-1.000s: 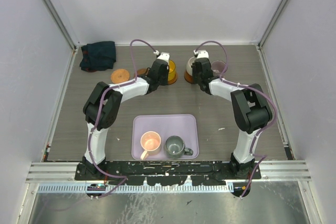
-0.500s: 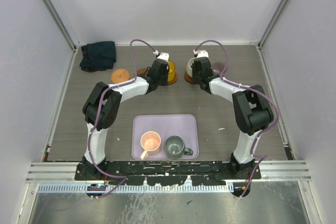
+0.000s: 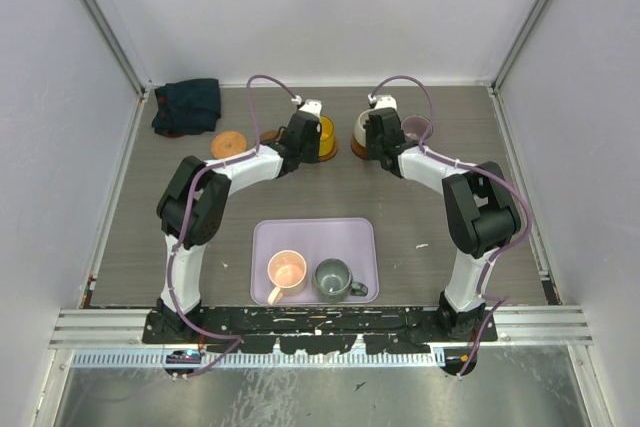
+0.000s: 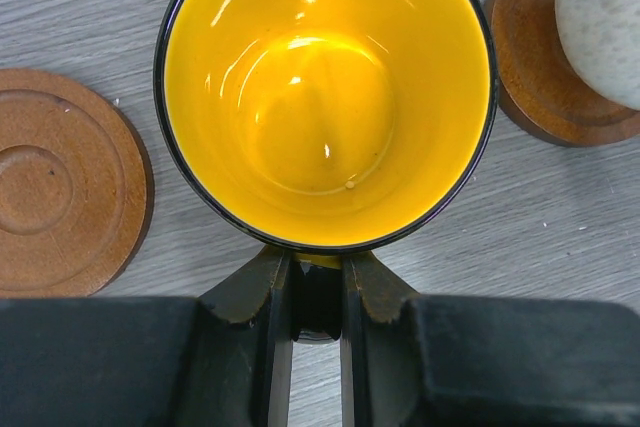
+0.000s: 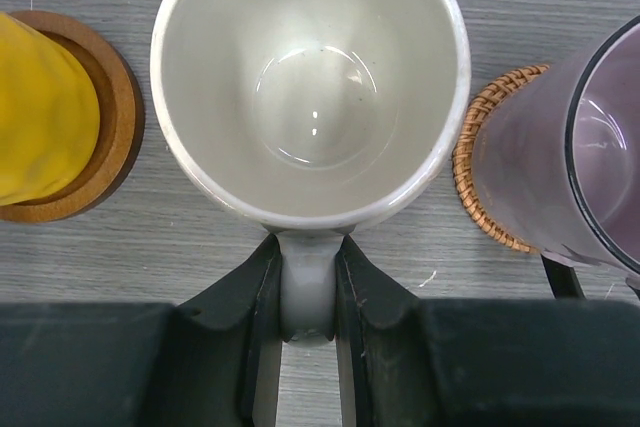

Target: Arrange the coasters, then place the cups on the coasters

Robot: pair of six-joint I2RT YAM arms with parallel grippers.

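Spotted almost nothing new versus a second back, just a tiny nudge of the right arm's elbow in the top view.

Caught the left gripper (image 4: pixel 317 287) pinching the handle of the yellow-orange mug (image 4: pixel 325 97), fingers pressed in on both sides. Found that mug upright, mouth up, handle aimed straight back at the wrist, out at the far middle of the table (image 3: pixel 420 207). Noticed a bare dark wood coaster (image 4: pixel 60 182) just left of it, not touching. Also saw a brown ringed coaster (image 5: pixel 115 117) peeking out from under it in the right wrist view. Couldn't tell resting from hovering, though.

Same deal with the right gripper (image 5: pixel 307 277): clamped on the handle of the cream white mug (image 5: pixel 310 77), upright too, handle pointed back at its own wrist, over a third wood coaster (image 4: pixel 530 87). Right beside it, saw the purple-grey mug (image 5: pixel 570 157) parked on a woven coaster (image 5: pixel 475 167).

Down by the arm bases, found the lilac tray (image 3: pixel 313 232) carrying the pale pink mug (image 3: pixel 287 269), handle aimed near-left, and the grey-green mug (image 3: pixel 333 277), handle aimed right. Also spotted an orange-tan coaster (image 3: pixel 229 144) lying alone near a dark cloth (image 3: pixel 187 105) in the far-left corner.
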